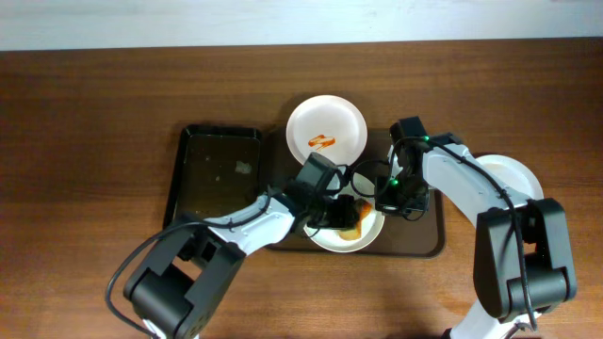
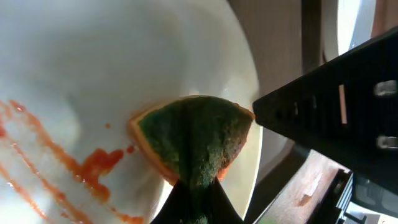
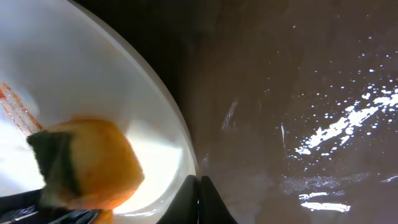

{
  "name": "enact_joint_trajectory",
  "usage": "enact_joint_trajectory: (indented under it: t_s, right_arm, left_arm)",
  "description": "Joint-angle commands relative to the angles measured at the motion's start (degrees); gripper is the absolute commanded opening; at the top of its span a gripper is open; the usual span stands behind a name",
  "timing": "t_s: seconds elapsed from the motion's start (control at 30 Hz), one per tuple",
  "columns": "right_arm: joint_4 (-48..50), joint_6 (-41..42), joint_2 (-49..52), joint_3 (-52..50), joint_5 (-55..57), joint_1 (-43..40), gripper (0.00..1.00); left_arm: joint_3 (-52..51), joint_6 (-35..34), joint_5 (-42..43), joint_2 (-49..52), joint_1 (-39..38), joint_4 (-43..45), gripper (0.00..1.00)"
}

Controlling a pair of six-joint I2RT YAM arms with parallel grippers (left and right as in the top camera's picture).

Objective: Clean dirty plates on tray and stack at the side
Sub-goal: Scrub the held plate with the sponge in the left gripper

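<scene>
— How many plates do you have?

— Three. The near plate [image 2: 93,56] lies on the brown tray [image 1: 429,247], toward its 6 o'clock edge, and is streaked with red sauce. At 12 o'clock from it you see the sauced plate [image 1: 326,132], which overlaps the tray's far edge. The white plate [image 1: 520,174] lies on the table [image 1: 94,113] at 3 o'clock of the tray, partly under your right arm.

— And trays and sponges?

— Two trays: the brown one, and a black tray [image 1: 217,174] touching it at 9 o'clock. There is one sponge [image 2: 193,134], with a green face and an orange body.

— What are your pincers doing?

— Your left gripper [image 2: 194,190] is pinched on the sponge, pressing it onto the near plate close to its rim. Your right gripper [image 3: 199,193] has its fingers clamped together on that same plate's rim, at 3 o'clock of the sponge.
</scene>
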Motion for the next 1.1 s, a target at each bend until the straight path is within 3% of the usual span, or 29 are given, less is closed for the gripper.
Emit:
enact_joint_trajectory:
  t_s: [0.0,0.2,0.27,0.33,0.4,0.43,0.57,0.7,0.8,0.87,0.93,1.0,1.07]
  right_arm:
    - [-0.24,0.48,0.28,-0.20,-0.31,0.35,0.04]
    - [-0.90,0.46,0.28,-0.20,-0.28,0.35,0.04]
    - [-0.90,0.46,0.28,-0.20,-0.28,0.35,0.04]
    - [-0.87,0.46,0.28,-0.20,-0.28,0.35,0.04]
    - [-0.87,0.46,0.28,-0.20,-0.26,0.24,0.04]
    - [-0.87,0.46,0.28,-0.20,-0.28,0.26,0.04]
    - [-1.09,0.46,0.28,-0.20,-0.28,0.26,0.04]
    - [-1.09,0.46,0.28,-0.20,-0.28,0.26,0.04]
    - [-0.79,0.42,0.28,-0.20,-2.08,0.31,0.05]
    - [0.42,0.00,0.28,-0.20,-6.91,0.37,0.19]
    - [1.92,-0.20,0.28,-0.20,-9.86,1.29,0.32]
    - [4.11,-0.17,0.28,-0.20,-10.38,3.89,0.39]
    - [7.65,0.11,0.28,-0.20,-9.44,7.91,0.39]
  left_arm:
    - [0.26,-0.59,-2.29,3.30,-0.37,0.00,0.00]
    - [0.28,3.43,-23.74,3.32,2.82,-3.41,0.00]
    - [0.28,6.64,-23.76,2.56,5.95,-4.09,0.00]
    - [0.28,6.60,-23.65,1.88,7.32,-9.84,0.00]
    - [0.28,6.62,-17.38,-0.11,7.26,-18.73,0.00]
    - [0.28,9.55,-21.27,-2.71,7.80,-20.13,0.00]
    - [0.33,10.32,-36.81,-14.40,9.86,-19.50,0.00]
    - [0.31,10.29,-37.20,-22.27,10.43,-22.82,0.00]
    - [0.31,10.29,-37.90,-22.51,10.47,-26.29,0.00]
    - [0.33,10.27,-43.30,-22.75,11.93,-27.65,0.00]
    - [0.33,10.27,-43.12,-22.82,14.84,-28.13,0.00]
    - [0.31,10.29,-42.18,-22.80,18.34,-28.76,0.00]
    - [0.26,10.27,-40.76,-22.77,21.66,-29.11,0.00]
